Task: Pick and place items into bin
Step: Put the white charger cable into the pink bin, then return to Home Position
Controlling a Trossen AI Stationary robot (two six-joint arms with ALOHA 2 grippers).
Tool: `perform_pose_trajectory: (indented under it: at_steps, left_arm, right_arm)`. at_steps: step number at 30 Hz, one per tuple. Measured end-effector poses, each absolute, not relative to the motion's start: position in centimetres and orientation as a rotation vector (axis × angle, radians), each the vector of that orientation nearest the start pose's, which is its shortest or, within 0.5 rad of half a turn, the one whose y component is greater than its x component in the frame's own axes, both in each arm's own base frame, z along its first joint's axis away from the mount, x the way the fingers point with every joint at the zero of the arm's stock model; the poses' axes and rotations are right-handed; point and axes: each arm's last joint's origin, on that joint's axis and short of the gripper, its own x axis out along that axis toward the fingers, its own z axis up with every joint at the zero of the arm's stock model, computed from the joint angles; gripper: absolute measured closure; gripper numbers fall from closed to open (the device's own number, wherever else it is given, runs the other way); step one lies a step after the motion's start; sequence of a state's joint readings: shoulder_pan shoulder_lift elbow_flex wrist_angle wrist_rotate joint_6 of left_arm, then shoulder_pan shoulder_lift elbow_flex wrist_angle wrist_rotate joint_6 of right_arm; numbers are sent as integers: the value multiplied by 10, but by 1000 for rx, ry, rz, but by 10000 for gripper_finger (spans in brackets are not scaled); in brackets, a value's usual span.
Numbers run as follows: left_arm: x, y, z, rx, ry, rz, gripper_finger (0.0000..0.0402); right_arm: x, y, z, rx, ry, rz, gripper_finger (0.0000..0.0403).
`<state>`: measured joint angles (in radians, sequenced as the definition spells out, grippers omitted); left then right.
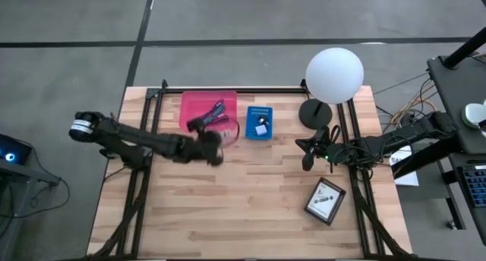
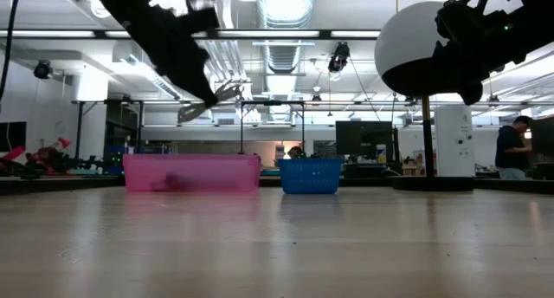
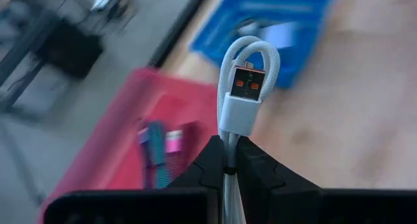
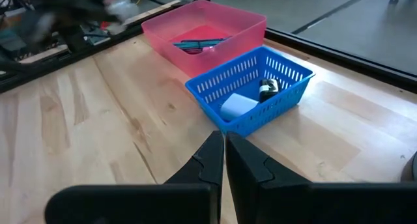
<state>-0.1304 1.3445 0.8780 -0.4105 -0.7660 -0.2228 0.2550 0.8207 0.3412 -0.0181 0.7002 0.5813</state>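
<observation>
My left gripper [image 1: 206, 124] hangs above the near right part of the pink bin [image 1: 199, 102] and is shut on a white looped USB cable [image 3: 242, 87]. In the low view the cable [image 2: 212, 103] hangs high above the bin [image 2: 190, 172]. Teal and magenta pen-like items [image 3: 156, 149] lie in the pink bin. The blue basket [image 1: 259, 122] holds a pale block [image 4: 238, 105] and a small dark item [image 4: 267, 88]. My right gripper [image 1: 307, 156] is shut and empty, raised at the table's right, near the lamp's base. My left gripper pinches the cable's doubled strands [image 3: 228, 160] between its two fingers, just behind the white plug housing. The fingers lie along the strands. The plug [image 3: 244, 97] and a loop of cable stick out beyond the fingertips. The cable is lifted clear of the bin and the table.
A white globe lamp [image 1: 334, 75] on a dark round base [image 1: 314, 113] stands at the far right. A dark-framed white card [image 1: 325, 200] lies at the near right. Bare wood [image 1: 243, 200] lies in the table's middle and near side.
</observation>
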Motion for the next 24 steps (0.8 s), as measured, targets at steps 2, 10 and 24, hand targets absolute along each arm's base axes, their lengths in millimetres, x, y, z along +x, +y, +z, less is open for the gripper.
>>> perform_pose_trajectory:
  at_steps: [2,10,24]
  left_arm:
    - [264,8,234,172,752,748,395]
    - [252,77,224,75,872,955,393]
    - [254,97,235,106,878,751,212]
  right_arm:
    - [164,23,194,351,297,-550,394]
    - [164,23,194,425,276,-561,394]
    - [163,23,194,444,272,-565,394]
